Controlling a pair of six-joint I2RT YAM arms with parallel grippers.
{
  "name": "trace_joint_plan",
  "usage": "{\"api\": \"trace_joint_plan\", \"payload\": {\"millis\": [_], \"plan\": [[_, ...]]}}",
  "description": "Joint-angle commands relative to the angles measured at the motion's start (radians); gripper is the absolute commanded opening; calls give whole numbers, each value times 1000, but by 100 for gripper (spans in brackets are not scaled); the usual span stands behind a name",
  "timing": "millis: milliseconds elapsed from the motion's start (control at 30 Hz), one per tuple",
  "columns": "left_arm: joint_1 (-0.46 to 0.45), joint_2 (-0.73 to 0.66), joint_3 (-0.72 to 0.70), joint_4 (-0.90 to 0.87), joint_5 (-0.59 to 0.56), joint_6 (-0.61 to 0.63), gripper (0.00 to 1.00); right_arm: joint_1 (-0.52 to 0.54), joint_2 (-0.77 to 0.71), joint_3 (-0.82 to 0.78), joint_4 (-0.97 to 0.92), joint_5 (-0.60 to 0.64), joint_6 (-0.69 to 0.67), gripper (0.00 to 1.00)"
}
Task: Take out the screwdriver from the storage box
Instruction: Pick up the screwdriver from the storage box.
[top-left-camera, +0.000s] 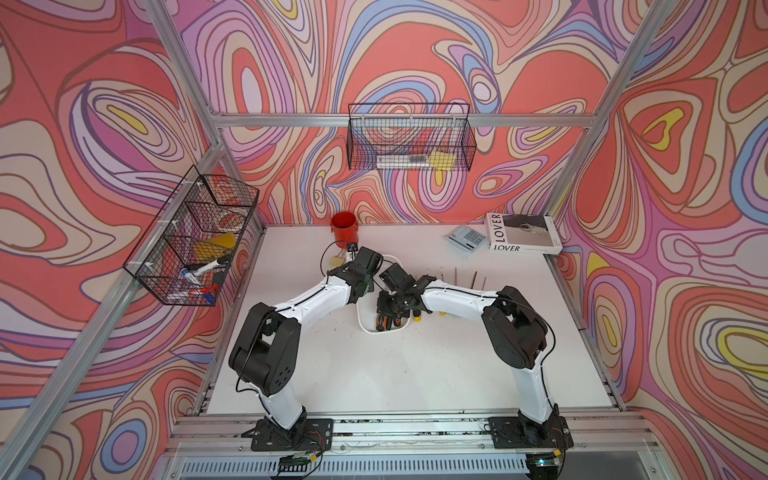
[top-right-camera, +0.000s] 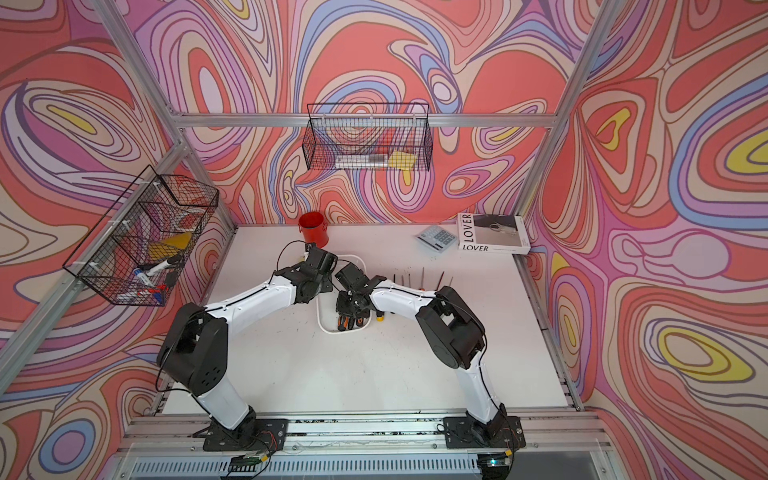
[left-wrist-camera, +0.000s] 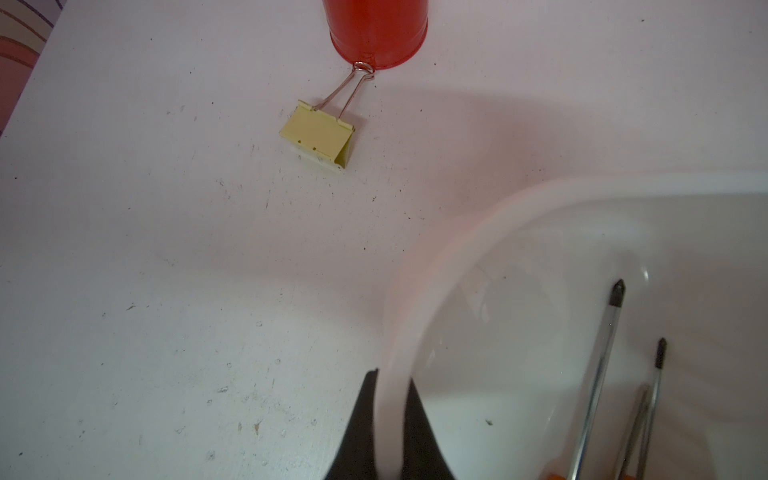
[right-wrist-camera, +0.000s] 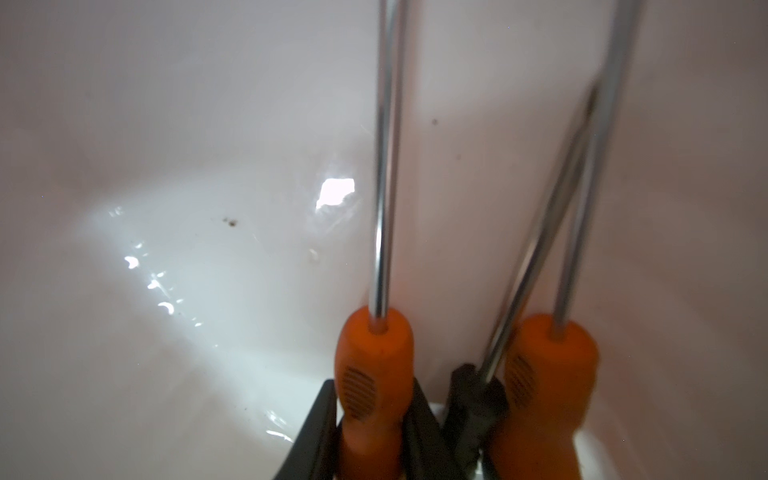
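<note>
Right hand (right-wrist-camera: 372, 388) grips an orange-handled screwdriver (right-wrist-camera: 376, 353) in the storage box (right-wrist-camera: 187, 124), two other screwdrivers (right-wrist-camera: 548, 365) crowding beside it; left hand (left-wrist-camera: 391, 379) clamps the box rim, binder clip (left-wrist-camera: 318, 135) nearby.

Storage box (left-wrist-camera: 395, 324) is seen as plain white. Screwdriver (right-wrist-camera: 374, 365) is marked by an orange handle with a black ribbed patch and a silver shaft. Cup (left-wrist-camera: 378, 33) is coloured red, binder clip (left-wrist-camera: 318, 135) pale yellow. Walls (top-left-camera: 415, 62) are patterned in coral, lilac, blue and yellow swirls.
</note>
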Motion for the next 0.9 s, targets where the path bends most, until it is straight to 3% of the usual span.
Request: {"api": "trace_joint_plan", "payload": {"millis": [0,500,667,867], "plan": [[-3,-11,-3,2,-14,-4,0,4,-64,-5,-18,46,-48,0],[-2,-9,5,-17,-40,3,0,-21,-284,48,-152,140,-144,0],[-2,-15,5,-19,-45,7,0,-93,-333,61,-256,168,-181,0],[-3,-21,1,-27,-57,16,0,-189,-291,63,-371,177,-261,0]]}}
